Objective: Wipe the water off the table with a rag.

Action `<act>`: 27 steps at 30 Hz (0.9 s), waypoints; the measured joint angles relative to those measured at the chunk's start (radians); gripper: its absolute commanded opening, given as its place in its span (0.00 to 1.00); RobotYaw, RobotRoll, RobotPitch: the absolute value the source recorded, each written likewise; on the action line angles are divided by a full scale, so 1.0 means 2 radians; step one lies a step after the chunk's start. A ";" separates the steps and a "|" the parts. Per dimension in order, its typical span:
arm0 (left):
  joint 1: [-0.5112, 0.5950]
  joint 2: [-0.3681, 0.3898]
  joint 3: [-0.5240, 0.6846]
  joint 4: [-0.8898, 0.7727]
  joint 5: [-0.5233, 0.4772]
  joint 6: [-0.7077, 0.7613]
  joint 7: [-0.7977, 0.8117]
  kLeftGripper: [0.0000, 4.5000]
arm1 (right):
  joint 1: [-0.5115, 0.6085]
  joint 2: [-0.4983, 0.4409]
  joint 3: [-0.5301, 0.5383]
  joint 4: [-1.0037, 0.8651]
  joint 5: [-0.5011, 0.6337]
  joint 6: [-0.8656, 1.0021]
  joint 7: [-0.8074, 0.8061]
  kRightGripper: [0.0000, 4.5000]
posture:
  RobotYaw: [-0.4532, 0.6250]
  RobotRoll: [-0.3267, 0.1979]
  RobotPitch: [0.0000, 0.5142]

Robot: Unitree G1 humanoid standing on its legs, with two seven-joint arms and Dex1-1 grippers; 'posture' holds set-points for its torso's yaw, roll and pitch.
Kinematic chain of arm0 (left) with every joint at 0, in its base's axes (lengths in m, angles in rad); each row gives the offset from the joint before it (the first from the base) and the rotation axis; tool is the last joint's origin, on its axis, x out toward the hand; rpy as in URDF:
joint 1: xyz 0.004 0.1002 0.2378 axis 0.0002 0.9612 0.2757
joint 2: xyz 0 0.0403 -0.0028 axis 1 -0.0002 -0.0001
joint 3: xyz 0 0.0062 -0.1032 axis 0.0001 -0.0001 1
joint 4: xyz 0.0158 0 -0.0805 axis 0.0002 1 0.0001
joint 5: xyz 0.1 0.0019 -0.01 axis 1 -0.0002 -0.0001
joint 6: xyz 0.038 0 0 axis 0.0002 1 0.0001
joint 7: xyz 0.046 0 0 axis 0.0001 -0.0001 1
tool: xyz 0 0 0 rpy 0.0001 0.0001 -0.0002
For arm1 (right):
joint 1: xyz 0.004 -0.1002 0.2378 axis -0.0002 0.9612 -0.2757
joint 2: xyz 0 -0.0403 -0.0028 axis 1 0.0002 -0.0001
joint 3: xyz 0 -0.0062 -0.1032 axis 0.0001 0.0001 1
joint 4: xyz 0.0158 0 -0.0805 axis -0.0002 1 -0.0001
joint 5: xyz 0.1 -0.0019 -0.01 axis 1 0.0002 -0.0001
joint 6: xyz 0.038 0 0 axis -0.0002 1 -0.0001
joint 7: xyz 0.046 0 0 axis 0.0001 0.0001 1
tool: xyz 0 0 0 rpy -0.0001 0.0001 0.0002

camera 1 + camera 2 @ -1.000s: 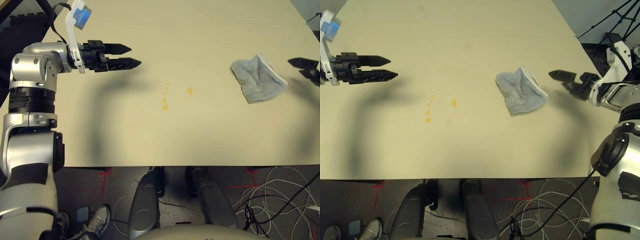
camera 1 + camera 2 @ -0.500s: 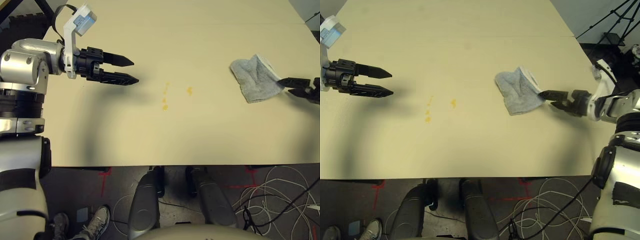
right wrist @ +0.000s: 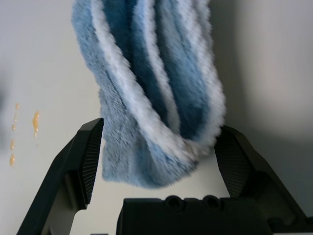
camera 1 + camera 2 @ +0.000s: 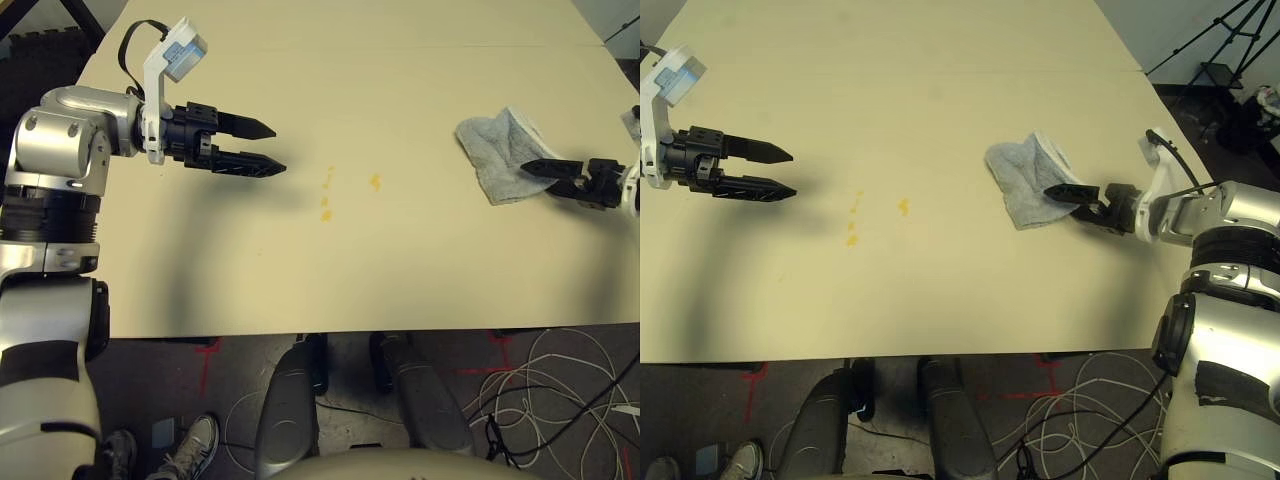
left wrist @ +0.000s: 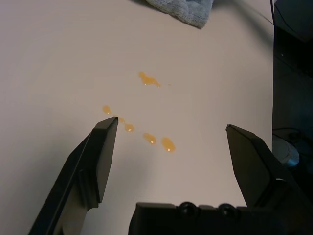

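Rag lies crumpled on the table toward the robot's right, and in the head view the right gripper has its tips at the cloth's near edge, with nothing lifted yet. The water, a few small yellow-orange spots, sits near the middle, well apart from the rag. The left gripper hovers on the far left, spread and holding nothing.

Left wrist view: the spots lie between and beyond its two wide-set fingers, and a corner of the rag shows past them.

Right wrist view: the rag fills the gap between the parted fingers, its whitish edge toward the palm; the fingers bracket the folds but have not pinched them (whether either pad touches the pile is hard to tell).

The step in hand looks like the grasp. Next calls for closing on the bunched folds, then carrying the cloth toward the spots.
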 measured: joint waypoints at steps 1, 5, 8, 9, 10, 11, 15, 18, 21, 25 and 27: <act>0.001 0.000 0.000 -0.001 -0.001 0.001 0.000 1.00 | -0.002 0.004 -0.005 0.003 0.002 -0.002 -0.005 0.99 | 0.36 0.62 0.55; 0.008 0.000 0.000 -0.011 -0.002 0.008 0.001 1.00 | -0.017 0.023 -0.035 0.027 0.015 -0.003 -0.033 0.99 | 0.36 0.62 0.55; 0.008 0.000 0.000 -0.014 -0.003 0.011 0.001 1.00 | -0.030 0.039 -0.057 0.048 0.031 -0.004 -0.054 0.99 | 0.36 0.62 0.55; 0.008 0.000 0.000 -0.014 -0.003 0.012 0.001 1.00 | -0.033 0.043 -0.062 0.053 0.033 -0.007 -0.061 0.99 | 0.36 0.62 0.56; 0.008 0.000 0.000 -0.015 -0.003 0.012 0.001 1.00 | -0.034 0.045 -0.067 0.056 0.034 -0.010 -0.065 0.99 | 0.36 0.62 0.56; 0.008 0.000 0.000 -0.015 -0.003 0.013 0.001 1.00 | -0.035 0.048 -0.070 0.059 0.035 -0.015 -0.070 0.99 | 0.36 0.62 0.56; 0.008 -0.001 0.000 -0.015 -0.008 0.014 0.001 1.00 | -0.040 0.058 -0.087 0.075 0.043 -0.044 -0.103 0.95 | 0.36 0.62 0.56; 0.009 -0.002 0.000 -0.016 -0.010 0.014 0.002 1.00 | -0.045 0.067 -0.097 0.084 0.045 -0.074 -0.137 0.80 | 0.36 0.62 0.55; 0.011 -0.002 0.000 -0.016 -0.010 0.014 0.002 1.00 | -0.045 0.071 -0.105 0.090 0.046 -0.099 -0.167 0.57 | 0.36 0.62 0.55; 0.012 -0.002 0.000 -0.017 -0.010 0.015 0.002 1.00 | -0.044 0.075 -0.110 0.092 0.046 -0.138 -0.204 0.27 | 0.35 0.62 0.54; 0.012 -0.003 0.000 -0.017 -0.010 0.015 0.003 1.00 | -0.044 0.079 -0.114 0.092 0.046 -0.155 -0.218 0.13 | 0.35 0.62 0.53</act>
